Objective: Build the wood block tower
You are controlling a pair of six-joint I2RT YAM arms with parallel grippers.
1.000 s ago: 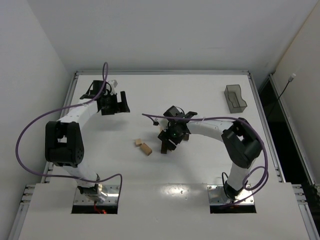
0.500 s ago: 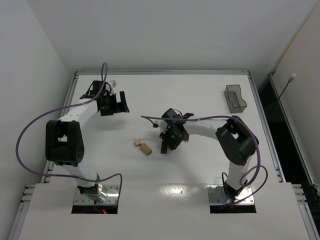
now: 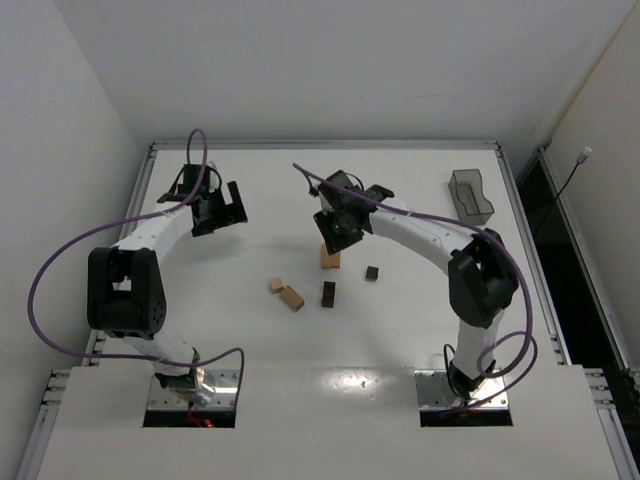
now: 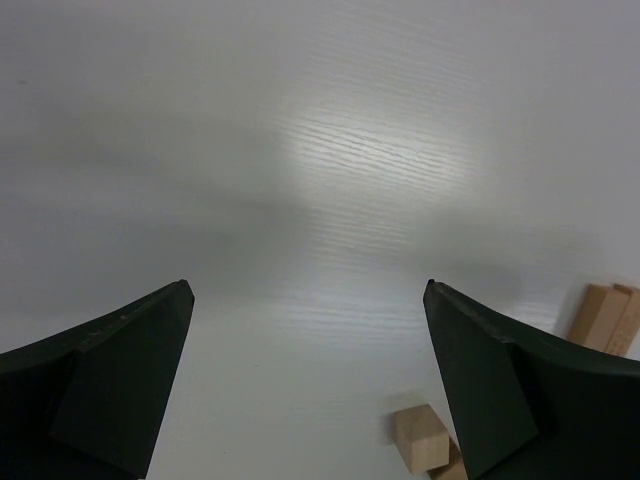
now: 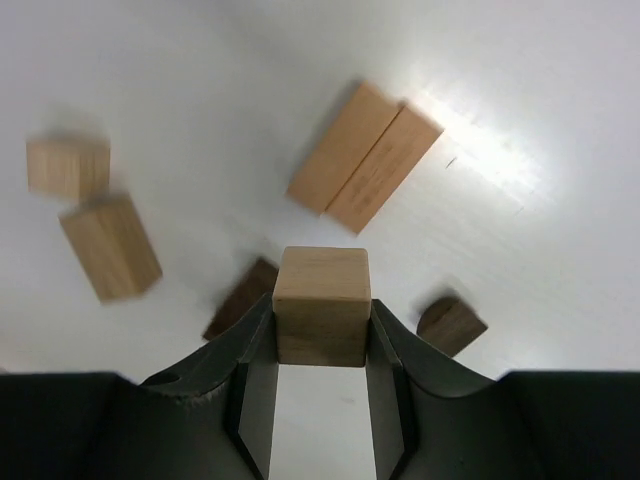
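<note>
My right gripper [image 5: 321,318] is shut on a light tan wood cube [image 5: 322,300] and holds it above the table. Below it lie two tan oblongs side by side [image 5: 365,157], a dark oblong [image 5: 240,300] and a small dark block [image 5: 452,326]. In the top view this gripper [image 3: 335,228] hangs just behind the tan pair [image 3: 330,260], with the dark blocks [image 3: 328,294] nearer. My left gripper [image 3: 218,208] stands open far left over bare table. Its wrist view shows a tan cube [image 4: 420,437] beyond its right finger [image 4: 500,390]. No tower is in view.
A tan cube [image 3: 277,285] and a tan oblong [image 3: 292,298] lie left of the dark oblong. A translucent grey bin [image 3: 470,197] stands at the back right. Raised rails edge the white table [image 3: 420,330].
My right gripper closed on the tan cube and carried it up and toward the far side, uncovering the tan pair and dark blocks. The left gripper opened a little further and drew slightly left.
</note>
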